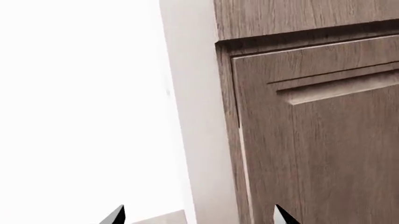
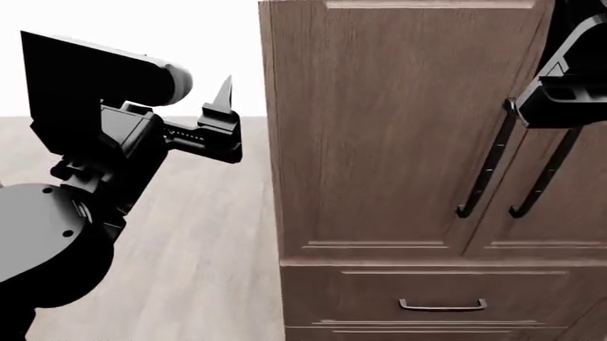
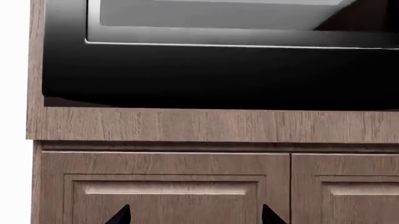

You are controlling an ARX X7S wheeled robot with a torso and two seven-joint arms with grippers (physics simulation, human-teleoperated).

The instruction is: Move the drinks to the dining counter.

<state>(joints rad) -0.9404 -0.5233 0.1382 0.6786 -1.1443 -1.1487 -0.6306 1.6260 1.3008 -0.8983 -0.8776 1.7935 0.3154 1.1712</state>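
Note:
No drinks and no dining counter show in any view. My left gripper is raised beside the left edge of a tall brown wood cabinet; in its wrist view its two dark fingertips stand wide apart with nothing between them. My right gripper faces the cabinet front, its fingertips also spread and empty. In the head view only part of the right arm shows at the upper right, in front of the cabinet doors.
The cabinet has two doors with long black handles and a drawer below. A black built-in appliance sits above the panelled doors. Pale wood floor lies to the left, a white wall behind.

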